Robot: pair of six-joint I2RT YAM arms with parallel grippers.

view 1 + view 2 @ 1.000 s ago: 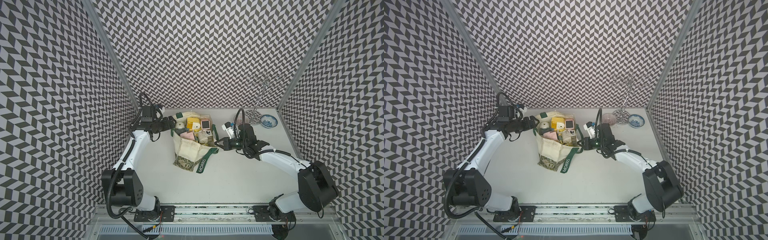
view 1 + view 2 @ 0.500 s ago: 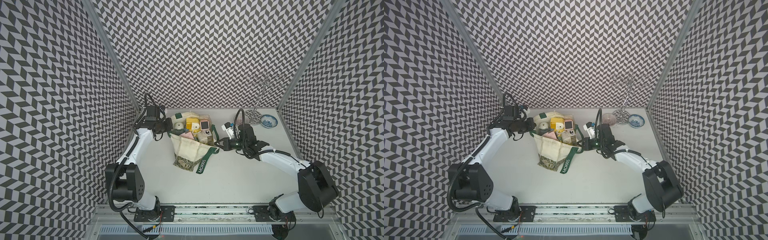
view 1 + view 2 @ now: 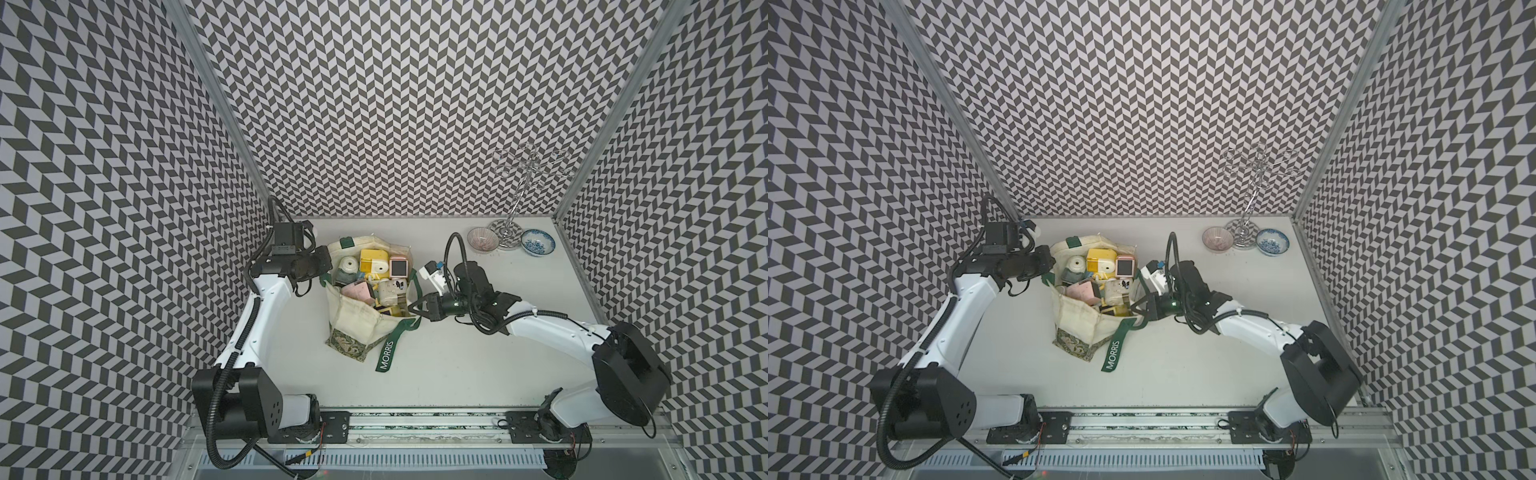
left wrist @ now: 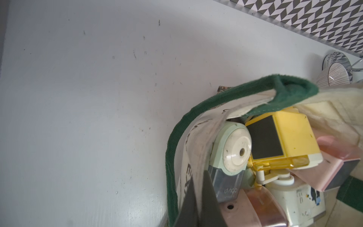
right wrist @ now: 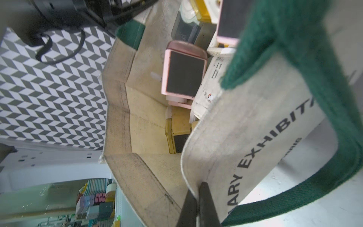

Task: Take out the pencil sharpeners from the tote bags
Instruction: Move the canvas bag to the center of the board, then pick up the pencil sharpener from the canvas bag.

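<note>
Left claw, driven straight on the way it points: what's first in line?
The left claw is shut on the bag rim; straight on, the mint sharpener just inside looks first, though depth is unclear.

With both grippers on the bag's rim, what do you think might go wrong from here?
1. The left gripper and the right gripper are each shut on only a thin fold at the rim of the tote bag. The canvas may slip free if pulled.
2. The pencil sharpeners are heaped loosely at the bag's mouth. Lifting or spreading it could tip several out at once onto the table.
</note>
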